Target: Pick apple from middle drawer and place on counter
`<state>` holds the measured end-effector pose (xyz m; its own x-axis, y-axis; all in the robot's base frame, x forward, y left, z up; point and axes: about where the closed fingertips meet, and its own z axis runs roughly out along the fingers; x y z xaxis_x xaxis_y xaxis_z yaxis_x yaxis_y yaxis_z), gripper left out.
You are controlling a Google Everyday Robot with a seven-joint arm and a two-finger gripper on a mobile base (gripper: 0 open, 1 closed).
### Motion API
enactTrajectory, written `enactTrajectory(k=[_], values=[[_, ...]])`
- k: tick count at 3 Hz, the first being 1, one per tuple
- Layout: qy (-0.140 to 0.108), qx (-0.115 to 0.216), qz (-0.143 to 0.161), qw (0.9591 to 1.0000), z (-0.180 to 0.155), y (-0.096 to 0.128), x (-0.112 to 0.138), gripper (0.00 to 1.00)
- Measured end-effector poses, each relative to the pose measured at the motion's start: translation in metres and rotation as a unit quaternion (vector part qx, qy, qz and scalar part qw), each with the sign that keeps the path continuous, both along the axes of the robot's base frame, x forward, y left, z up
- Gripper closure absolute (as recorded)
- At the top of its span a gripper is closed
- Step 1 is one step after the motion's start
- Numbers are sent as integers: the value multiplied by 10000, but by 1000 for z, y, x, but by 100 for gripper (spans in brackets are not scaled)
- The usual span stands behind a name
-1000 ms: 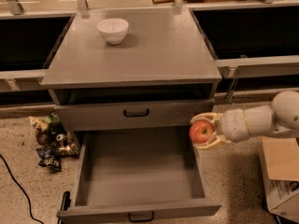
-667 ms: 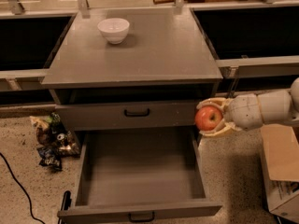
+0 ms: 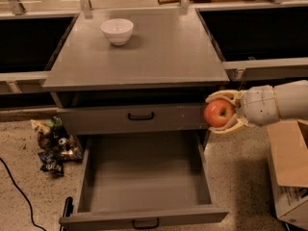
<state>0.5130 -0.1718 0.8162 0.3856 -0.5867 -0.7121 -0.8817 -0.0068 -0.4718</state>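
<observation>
Gripper [image 3: 222, 113] fingers closed around apple [image 3: 218, 113], held midair at 2 o'clock from the open drawer [image 3: 144, 177]. Carry step: next needs a lift toward 10 o'clock over counter [image 3: 163, 52], then release.

A white bowl [image 3: 117, 30] stands upright toward the back left of the table [image 3: 163, 52]. On the speckled floor [image 3: 240, 177], crumpled snack packets [image 3: 54, 146] lie at left, a black cable [image 3: 19, 191] nearer the front. A cardboard box [image 3: 291, 172] sits at right, just below the gripper [image 3: 216, 113].
</observation>
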Motion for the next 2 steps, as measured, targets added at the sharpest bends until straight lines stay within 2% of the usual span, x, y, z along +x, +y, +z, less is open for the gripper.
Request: enactTrajectory(k=[1, 2], values=[[-69, 61, 128, 9999, 22, 14, 17, 100], [-197, 124, 279, 9993, 71, 40, 49, 100]])
